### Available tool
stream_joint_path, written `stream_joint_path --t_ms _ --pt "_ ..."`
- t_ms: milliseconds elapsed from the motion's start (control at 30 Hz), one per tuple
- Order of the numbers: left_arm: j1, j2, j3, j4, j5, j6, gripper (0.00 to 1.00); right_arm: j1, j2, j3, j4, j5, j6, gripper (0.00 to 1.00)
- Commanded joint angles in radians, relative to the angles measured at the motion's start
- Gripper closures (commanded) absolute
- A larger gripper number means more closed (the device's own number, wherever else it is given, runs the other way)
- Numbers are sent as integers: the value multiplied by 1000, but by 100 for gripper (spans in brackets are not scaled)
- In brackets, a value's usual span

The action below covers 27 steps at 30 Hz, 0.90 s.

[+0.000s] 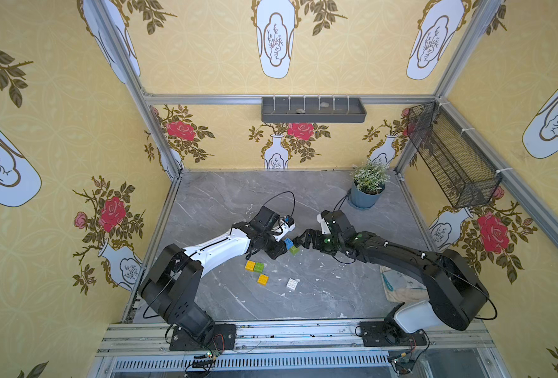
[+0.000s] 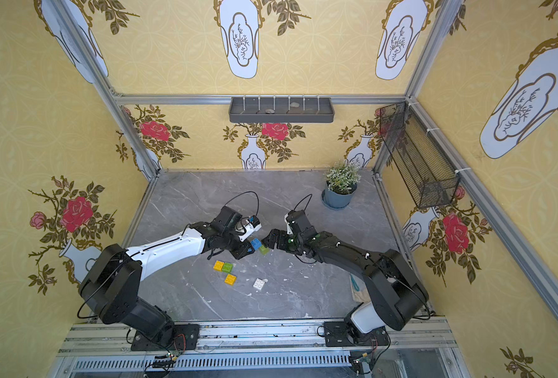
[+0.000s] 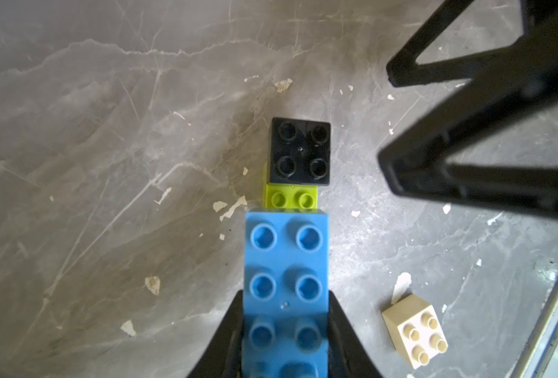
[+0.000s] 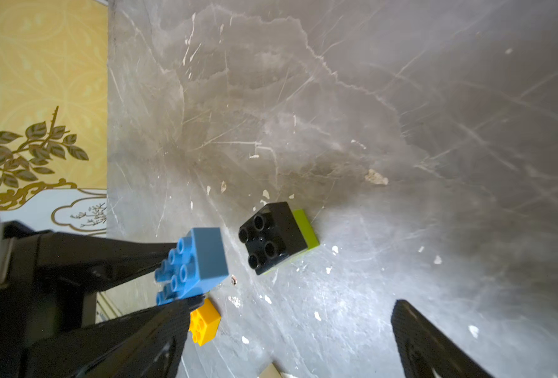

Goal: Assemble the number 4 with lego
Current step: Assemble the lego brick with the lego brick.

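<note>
Left wrist: my left fingers [image 3: 222, 347] pinch blue brick [image 3: 286, 261], likely for joining black-on-green stack [image 3: 300, 150]; right fingers [image 3: 415, 170] wide, standing clear.

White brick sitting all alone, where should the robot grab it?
Probably by two opposite flat side walls of the white brick, coming straight down from above. Its studs face up and no other brick touches it, so the sides are free. It sits skewed on the table, so the jaws should turn to match.
</note>
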<state>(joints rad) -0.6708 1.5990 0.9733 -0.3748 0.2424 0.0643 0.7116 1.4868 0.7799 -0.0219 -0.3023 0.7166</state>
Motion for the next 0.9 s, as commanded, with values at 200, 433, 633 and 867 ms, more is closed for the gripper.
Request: stream_joint_path --t_ms 200,433,633,867 --pt "-49 16 -13 53 -89 -86 100 -3 43 -33 154 -80 18 2" --pt "-58 -6 -34 91 -81 -109 100 -30 79 -45 206 -117 34 2" --pt "-68 11 -37 94 -72 -123 100 -31 102 -49 249 -130 43 1" --pt "-75 30 -38 88 -69 -121 100 -32 122 -50 284 -147 57 3"
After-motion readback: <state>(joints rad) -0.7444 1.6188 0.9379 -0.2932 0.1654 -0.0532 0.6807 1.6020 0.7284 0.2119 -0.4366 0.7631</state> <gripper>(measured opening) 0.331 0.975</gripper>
